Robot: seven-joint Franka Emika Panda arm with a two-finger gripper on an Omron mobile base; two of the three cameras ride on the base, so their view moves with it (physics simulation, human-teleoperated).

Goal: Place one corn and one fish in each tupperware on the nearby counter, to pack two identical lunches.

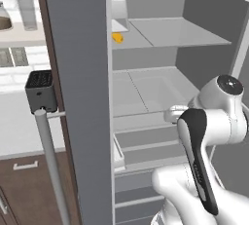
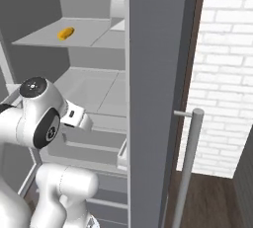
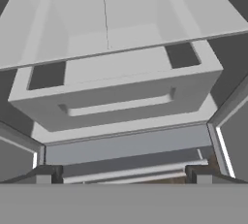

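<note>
From the left base view, the robot faces an open fridge, and one corn (image 1: 117, 37) lies on the upper shelf (image 1: 180, 33), near that shelf's left edge and about midway back; it shows as a small yellow-orange stub. The arm's elbow stands low at the right, so the corn lies up, ahead and to the left of it. From the right base view, the same corn (image 2: 65, 33) sits toward the shelf's left edge, its long axis running roughly slantwise across the shelf, though it is too small to be sure. The shelf below looks bare. In the hand view, the end effector (image 3: 124, 173) has its tips spread wide and holds nothing; it looks at a pale drawer (image 3: 118, 104) with a slot handle, well below the corn's shelf, so I judge the coming move must lift the hand.
</note>
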